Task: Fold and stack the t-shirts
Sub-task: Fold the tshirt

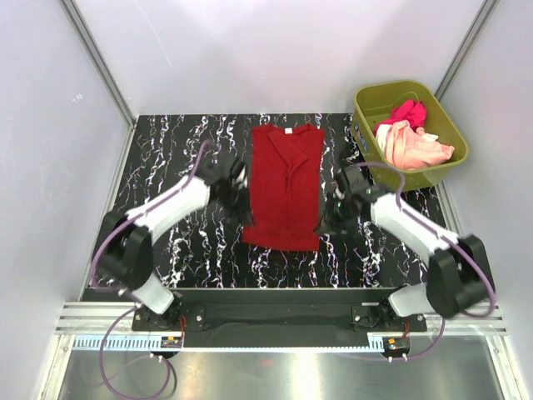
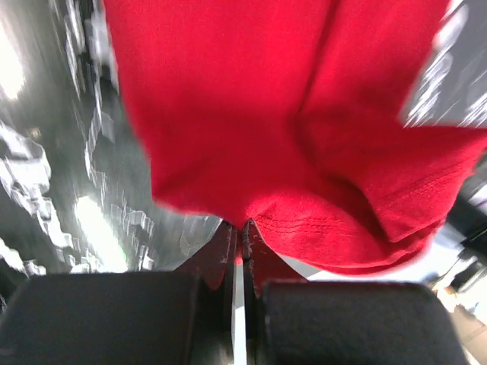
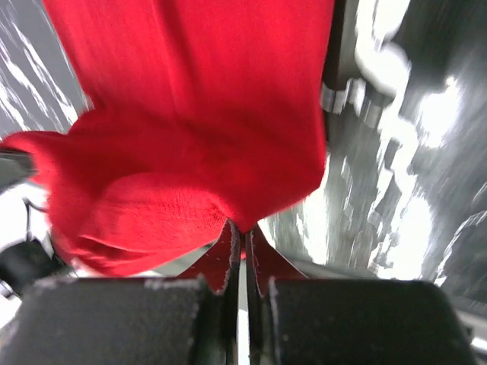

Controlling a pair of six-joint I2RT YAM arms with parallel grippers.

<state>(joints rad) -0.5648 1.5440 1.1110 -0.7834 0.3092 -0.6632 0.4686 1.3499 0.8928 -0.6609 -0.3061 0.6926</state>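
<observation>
The deep red t-shirt [image 1: 285, 185] lies lengthwise on the table, sides folded in, collar at the far end. My left gripper [image 1: 244, 215] is shut on its lower left edge; in the left wrist view [image 2: 242, 226] the red cloth [image 2: 289, 137] hangs from the closed tips. My right gripper [image 1: 322, 222] is shut on the lower right edge; in the right wrist view [image 3: 242, 225] the red cloth [image 3: 198, 129] is pinched between the tips. The magenta-pink t-shirt [image 1: 402, 112] and the pale peach t-shirt [image 1: 416, 147] lie crumpled in the tub.
An olive-green plastic tub [image 1: 456, 142] stands at the back right, on the black marbled table [image 1: 166, 158]. White walls and metal rails enclose the table on three sides.
</observation>
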